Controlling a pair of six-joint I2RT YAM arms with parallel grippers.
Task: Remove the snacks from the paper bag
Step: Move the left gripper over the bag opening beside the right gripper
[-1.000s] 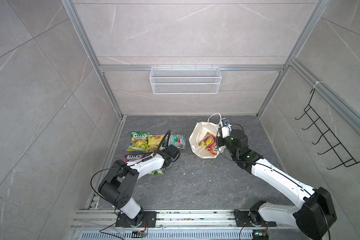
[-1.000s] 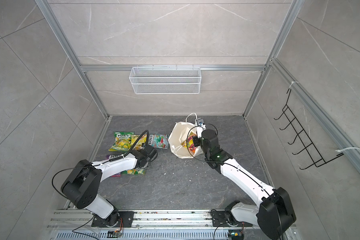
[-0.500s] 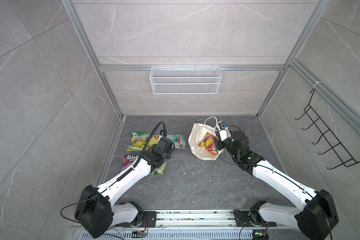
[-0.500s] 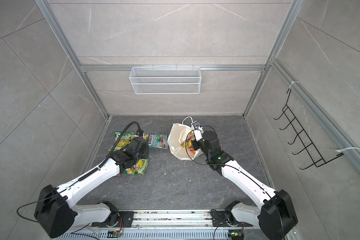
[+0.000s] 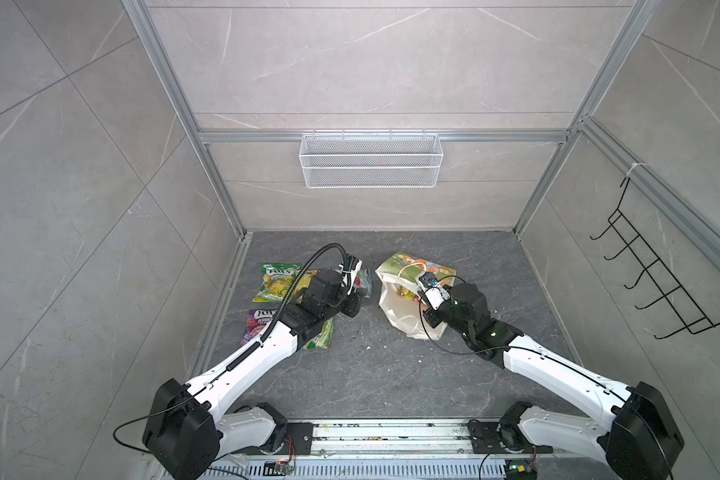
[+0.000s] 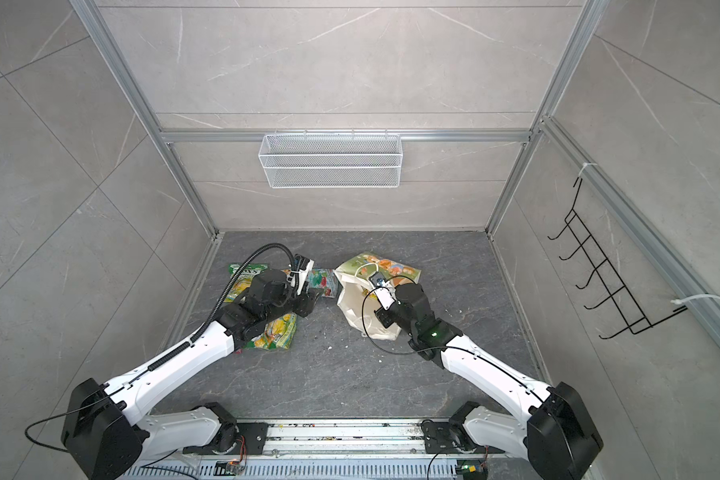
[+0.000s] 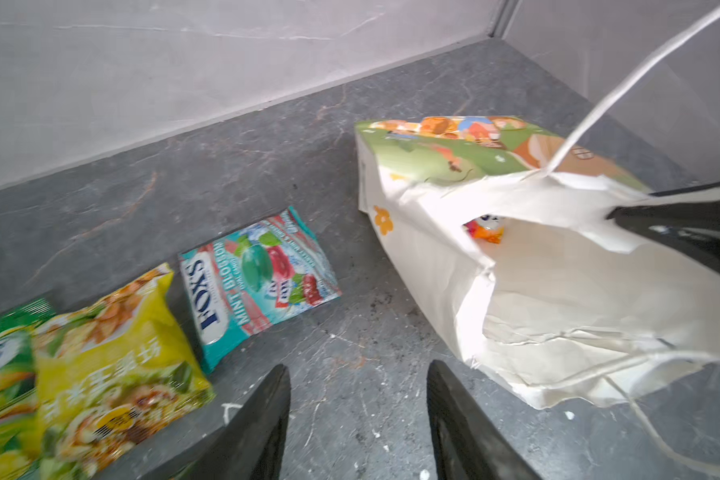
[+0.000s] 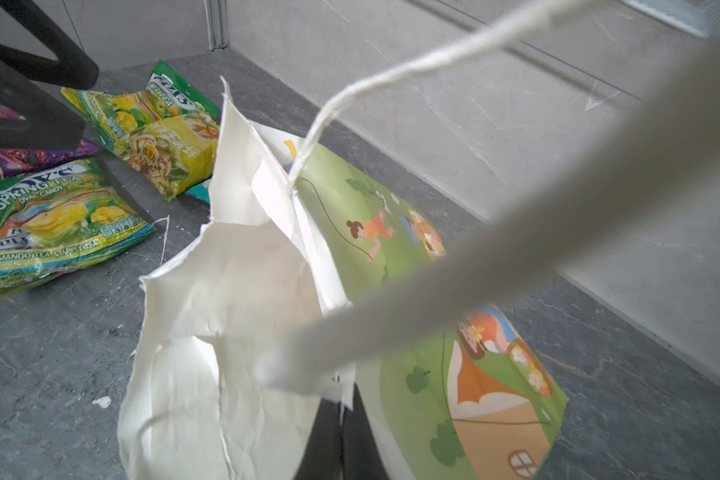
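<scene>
The white paper bag lies tipped on the dark floor, its green printed side up and its torn mouth facing the left arm. My right gripper is shut on the bag's rim. A red-orange snack shows deep inside the bag. My left gripper hangs open and empty over bare floor, between the bag's mouth and a teal snack. A yellow snack, green-yellow ones and a purple one lie at the left, partly under the left arm.
A white wire mesh basket hangs on the back wall and a black hook rack on the right wall. The bag's loose cord handle arcs above its mouth. White crumbs dot the floor near the bag.
My left arm has risen off the packets at the left and swung right toward the bag's mouth. The bag has tipped over, so its printed side now shows. The right gripper stays shut.
</scene>
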